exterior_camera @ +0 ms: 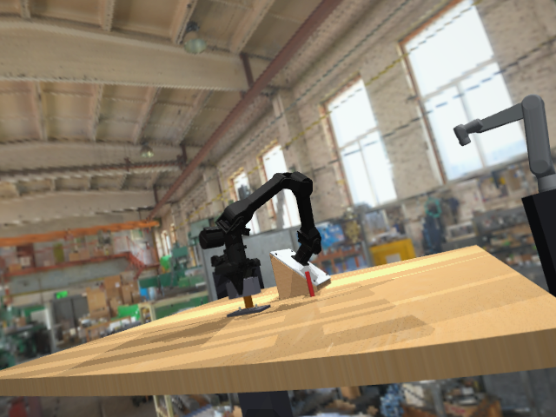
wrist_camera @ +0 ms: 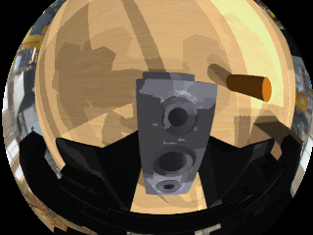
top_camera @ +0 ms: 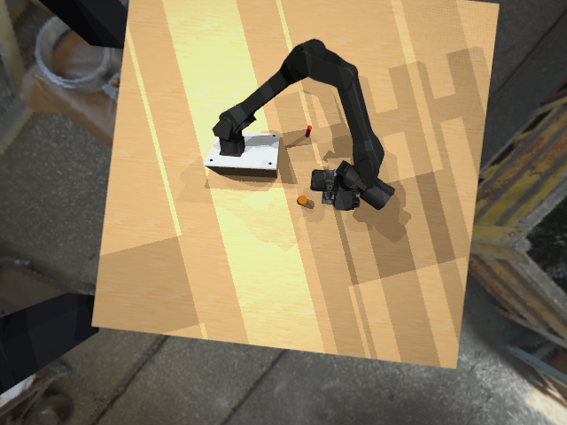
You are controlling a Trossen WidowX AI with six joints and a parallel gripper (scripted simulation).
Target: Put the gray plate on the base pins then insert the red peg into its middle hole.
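Observation:
My gripper (top_camera: 330, 186) (exterior_camera: 244, 286) (wrist_camera: 168, 131) is shut on the gray plate (exterior_camera: 251, 286) (wrist_camera: 151, 128), one finger on each side. The plate's three holes face the wrist camera. In the exterior view the plate is a little above the dark gray base (top_camera: 324, 200) (exterior_camera: 235, 313) (wrist_camera: 168, 75), with a gap between them. In the wrist view only the base's far end shows past the plate; both pins are hidden. The red peg (top_camera: 308, 131) (exterior_camera: 309, 283) stands upright on the table, apart from the gripper.
An orange cylinder (top_camera: 302, 200) (exterior_camera: 248, 301) (wrist_camera: 247, 87) stands close beside the base. The arm's white-topped mount (top_camera: 256, 155) (exterior_camera: 283, 256) is on the wooden table (top_camera: 256, 283) (exterior_camera: 359, 354), beyond the red peg.

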